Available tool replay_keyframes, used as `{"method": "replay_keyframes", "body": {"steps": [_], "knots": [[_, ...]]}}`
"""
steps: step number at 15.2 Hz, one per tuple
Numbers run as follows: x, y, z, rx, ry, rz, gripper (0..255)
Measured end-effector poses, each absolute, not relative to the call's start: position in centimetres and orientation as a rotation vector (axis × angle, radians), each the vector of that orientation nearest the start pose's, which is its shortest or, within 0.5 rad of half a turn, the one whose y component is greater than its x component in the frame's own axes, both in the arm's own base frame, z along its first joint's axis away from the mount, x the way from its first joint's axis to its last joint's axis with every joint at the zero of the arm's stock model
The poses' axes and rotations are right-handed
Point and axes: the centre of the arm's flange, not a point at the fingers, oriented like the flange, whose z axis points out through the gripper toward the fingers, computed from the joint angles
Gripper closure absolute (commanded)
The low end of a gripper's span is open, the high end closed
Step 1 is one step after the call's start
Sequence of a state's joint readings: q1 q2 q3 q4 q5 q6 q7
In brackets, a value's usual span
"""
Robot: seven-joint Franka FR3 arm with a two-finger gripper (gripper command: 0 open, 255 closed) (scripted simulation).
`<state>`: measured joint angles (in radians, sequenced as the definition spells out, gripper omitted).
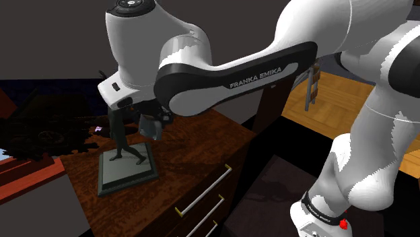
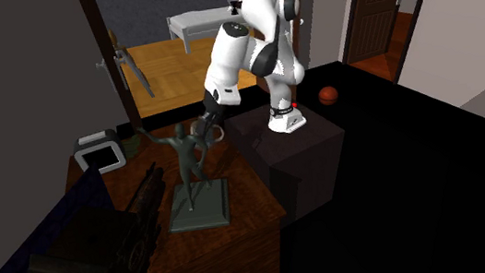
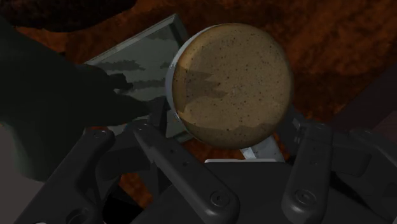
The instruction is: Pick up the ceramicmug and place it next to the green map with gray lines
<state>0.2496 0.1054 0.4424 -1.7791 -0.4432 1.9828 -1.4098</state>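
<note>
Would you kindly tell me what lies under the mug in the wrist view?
Below the mug show the reddish-brown wooden top and a corner of the statue's grey base. Whatever lies straight beneath is covered by the mug itself.

A home, plainly, not a lab or a shop. Through an open doorway, a white bed with a low frame (image 2: 193, 23) on a warm orange-brown plank floor (image 2: 167, 66). Nearer, a dark reddish-brown wooden chest of drawers (image 1: 195, 149) with slim pale bar handles (image 1: 203, 191), topped by a grey statuette of a standing figure on a flat square base (image 2: 184, 157). Off to one side, a dark panelled wooden door (image 2: 376, 15) and a small orange-brown ball (image 2: 327, 95) on the floor.
</note>
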Motion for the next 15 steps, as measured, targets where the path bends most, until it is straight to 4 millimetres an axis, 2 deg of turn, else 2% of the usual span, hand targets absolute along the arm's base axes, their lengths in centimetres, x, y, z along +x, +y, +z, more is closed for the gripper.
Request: {"method": "replay_keyframes", "body": {"steps": [8,15], "knots": [[51.6,25.0,50.8,1.183,2.489,-0.038,255],[53.5,16.5,51.2,1.183,2.49,-0.038,255]]}}
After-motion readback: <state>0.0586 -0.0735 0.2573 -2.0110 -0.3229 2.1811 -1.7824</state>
